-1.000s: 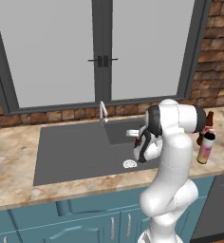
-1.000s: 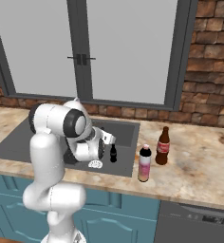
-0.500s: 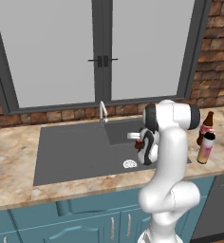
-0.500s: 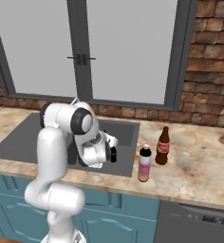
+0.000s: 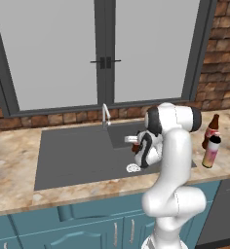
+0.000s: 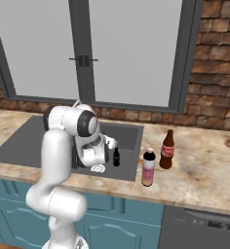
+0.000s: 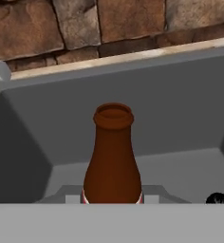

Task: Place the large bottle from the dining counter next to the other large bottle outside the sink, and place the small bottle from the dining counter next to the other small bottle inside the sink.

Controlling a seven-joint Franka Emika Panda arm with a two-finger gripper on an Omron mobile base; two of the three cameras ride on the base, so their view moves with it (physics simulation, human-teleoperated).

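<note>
With the small bottle [image 7: 113, 156] upright at 6 o'clock inside the sink [image 5: 73, 155], finger state indeterminable, a skewed release could tip it.

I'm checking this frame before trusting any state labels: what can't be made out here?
- Claw, left base view: the white arm covers it, so open or shut is unclear.
- Short brown narrow-necked bottle, hand view: its base is cut off at the bottom, so whether it stands on the dark grey sink floor is unclear.
- Slim dark brown bottle, right base view: red label text too small.
</note>
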